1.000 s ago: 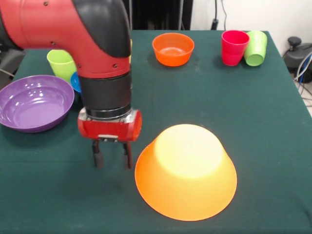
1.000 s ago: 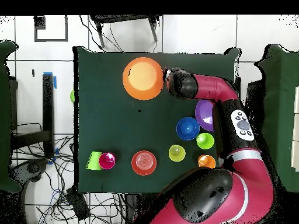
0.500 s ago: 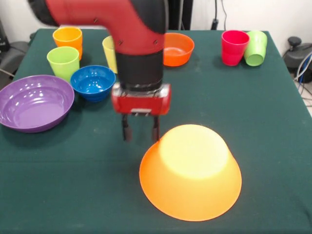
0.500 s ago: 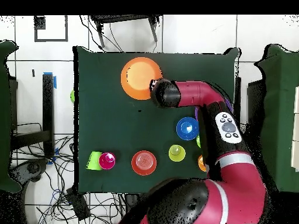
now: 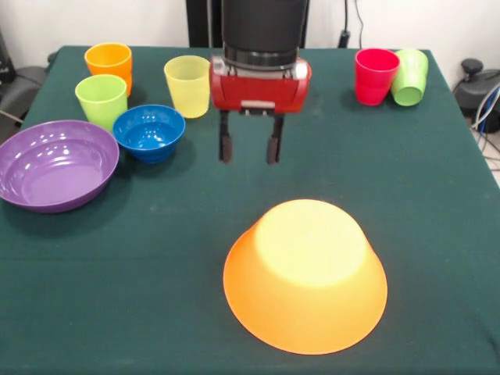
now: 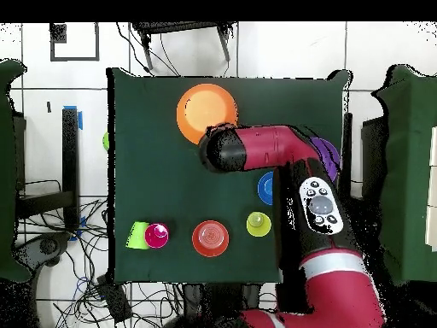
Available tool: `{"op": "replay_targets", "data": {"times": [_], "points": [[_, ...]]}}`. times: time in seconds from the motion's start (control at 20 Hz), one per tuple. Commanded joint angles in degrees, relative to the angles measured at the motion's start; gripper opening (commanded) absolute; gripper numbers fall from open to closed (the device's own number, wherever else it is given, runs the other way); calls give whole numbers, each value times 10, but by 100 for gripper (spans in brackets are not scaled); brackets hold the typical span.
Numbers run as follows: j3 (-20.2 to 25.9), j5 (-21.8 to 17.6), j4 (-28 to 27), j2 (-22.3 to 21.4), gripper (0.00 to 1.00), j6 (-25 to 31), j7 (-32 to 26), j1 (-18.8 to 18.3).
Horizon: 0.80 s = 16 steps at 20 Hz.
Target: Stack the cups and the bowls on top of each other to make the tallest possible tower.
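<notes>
Glossy, light, slippery plastic — the large orange bowl (image 5: 305, 275) sits upside down at the worktop's 6 o'clock, below the empty, open hand (image 5: 250, 147) — best pinched at its thin rim.

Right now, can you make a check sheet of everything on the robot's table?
Surface: dark green table.
Job's things: big orange bowl upside down; purple bowl, blue bowl, orange cup, lime cup, yellow cup upright; red cup touching tipped green cup; red-orange bowl.
Clutter: nothing seen.
Gripper: open, empty, above the table.
Cables: tangled on floor.
Surroundings: white tiled floor.
</notes>
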Motion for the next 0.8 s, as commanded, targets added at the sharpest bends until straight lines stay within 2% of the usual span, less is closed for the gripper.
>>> {"op": "replay_targets", "data": {"times": [0.05,0.35,0.55,0.65,0.8], "points": [[-31,12,64,-19,100,-3,81,4],[-9,46,58,-36,100,1,75,12],[-2,62,-31,-1,100,20,78,50],[-16,66,-72,16,100,24,92,74],[-35,81,-105,30,100,32,115,104]]}}
